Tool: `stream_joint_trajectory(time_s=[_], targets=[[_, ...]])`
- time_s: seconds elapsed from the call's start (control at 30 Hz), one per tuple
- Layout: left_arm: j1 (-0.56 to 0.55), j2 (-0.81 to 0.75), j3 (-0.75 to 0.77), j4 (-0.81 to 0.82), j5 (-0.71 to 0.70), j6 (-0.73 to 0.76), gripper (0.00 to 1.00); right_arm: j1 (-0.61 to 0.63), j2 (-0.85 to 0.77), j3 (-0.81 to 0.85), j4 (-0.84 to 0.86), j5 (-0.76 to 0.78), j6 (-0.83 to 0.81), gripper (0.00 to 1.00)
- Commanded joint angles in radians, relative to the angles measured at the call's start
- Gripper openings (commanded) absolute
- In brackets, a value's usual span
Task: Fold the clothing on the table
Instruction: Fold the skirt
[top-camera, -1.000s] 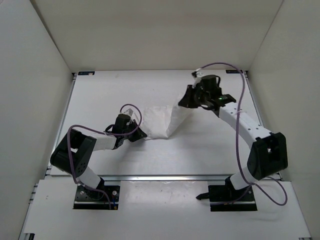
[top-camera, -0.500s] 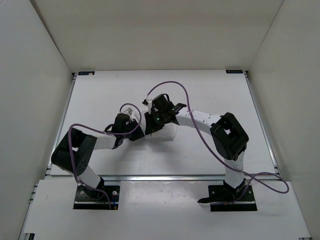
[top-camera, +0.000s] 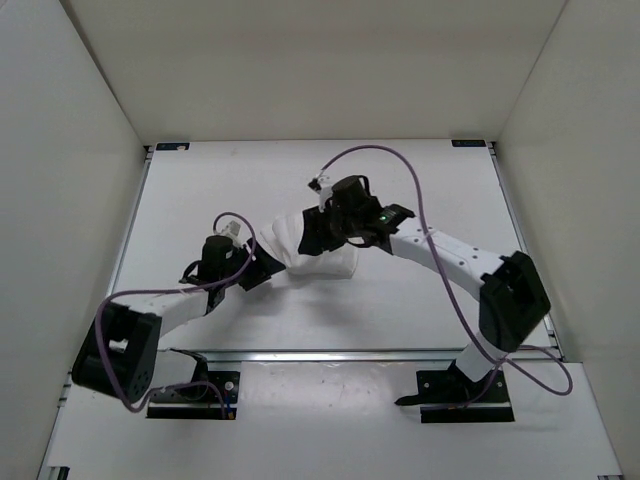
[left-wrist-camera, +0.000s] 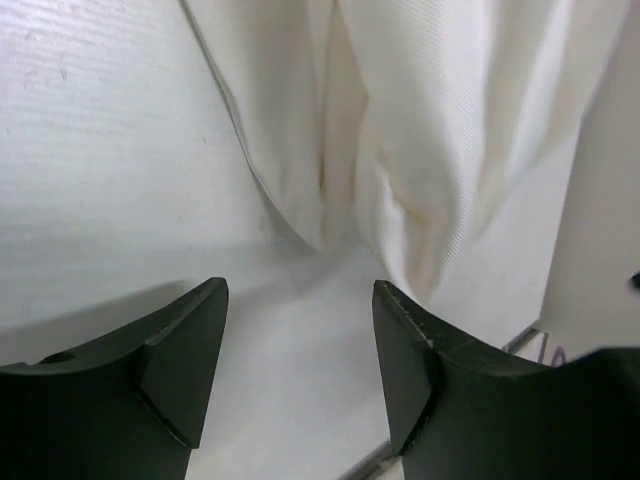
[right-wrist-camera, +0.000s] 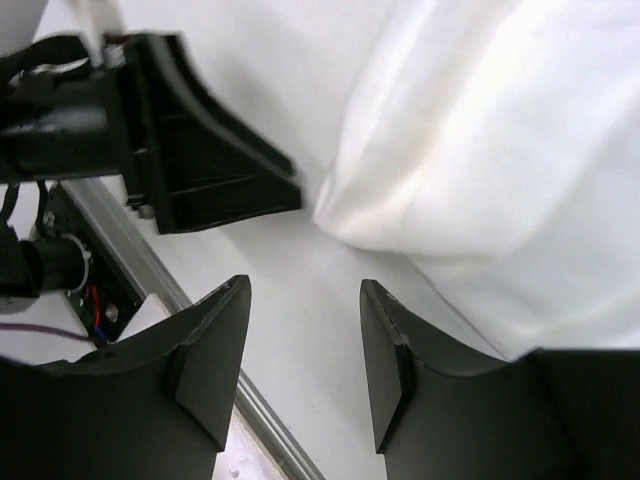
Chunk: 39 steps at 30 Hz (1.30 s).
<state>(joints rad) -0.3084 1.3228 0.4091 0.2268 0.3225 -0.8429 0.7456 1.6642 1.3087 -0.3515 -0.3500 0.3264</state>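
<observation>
A lab test cell: white walls (top-camera: 300, 70) at 9, 12 and 3 o'clock box a railed table (top-camera: 200, 190).

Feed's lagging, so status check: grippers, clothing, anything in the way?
Left gripper open, empty. Right gripper open, empty. Clothing heaped on table, ungripped. Nothing else seen in the way.
</observation>
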Motion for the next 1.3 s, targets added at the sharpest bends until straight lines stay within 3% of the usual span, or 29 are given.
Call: stream_joint_trajectory(time_s=[0.0, 0.07, 0.1, 0.2, 0.23, 0.33, 0.4, 0.47, 0.57, 0.83, 1.03, 1.17, 1.27], targets=[[0.018, -0.135, -0.042, -0.096, 0.03, 0.007, 0.71, -0.064, -0.116, -0.086, 0.094, 0.074, 0.043, 0.45], [0.044, -0.258, -0.064, -0.141, 0.038, 0.019, 0.74, -0.081, -0.207, -0.141, 0.126, 0.083, 0.065, 0.46], [0.064, -0.292, -0.073, -0.182, 0.039, 0.021, 0.83, -0.097, -0.231, -0.178, 0.131, 0.082, 0.065, 0.46], [0.118, -0.482, -0.043, -0.344, 0.046, 0.085, 0.85, -0.172, -0.328, -0.27, 0.187, 0.063, 0.094, 0.44], [0.129, -0.508, -0.036, -0.412, 0.043, 0.096, 0.85, -0.195, -0.346, -0.31, 0.231, 0.045, 0.1, 0.36], [0.129, -0.635, 0.017, -0.527, 0.007, 0.104, 0.86, -0.207, -0.308, -0.312, 0.252, -0.012, 0.102, 0.0], [0.112, -0.694, 0.04, -0.582, 0.021, 0.116, 0.87, -0.186, -0.288, -0.308, 0.249, -0.011, 0.103, 0.0], [0.094, -0.705, 0.063, -0.658, 0.042, 0.133, 0.99, -0.167, -0.282, -0.373, 0.363, -0.015, 0.123, 0.01], [0.086, -0.746, 0.068, -0.713, 0.035, 0.142, 0.98, -0.18, -0.212, -0.397, 0.463, -0.041, 0.152, 0.0], [0.075, -0.853, 0.085, -0.784, 0.007, 0.113, 0.99, -0.138, 0.132, -0.21, 0.598, -0.121, 0.203, 0.0], [0.066, -0.918, 0.05, -0.773, 0.033, 0.073, 0.99, -0.088, 0.382, -0.005, 0.55, -0.08, 0.24, 0.0], [0.065, -0.922, 0.05, -0.791, 0.035, 0.077, 0.99, -0.063, 0.39, 0.043, 0.451, 0.011, 0.186, 0.0], [0.063, -0.941, 0.053, -0.797, 0.026, 0.079, 0.98, -0.057, 0.295, -0.009, 0.462, 0.016, 0.175, 0.0]])
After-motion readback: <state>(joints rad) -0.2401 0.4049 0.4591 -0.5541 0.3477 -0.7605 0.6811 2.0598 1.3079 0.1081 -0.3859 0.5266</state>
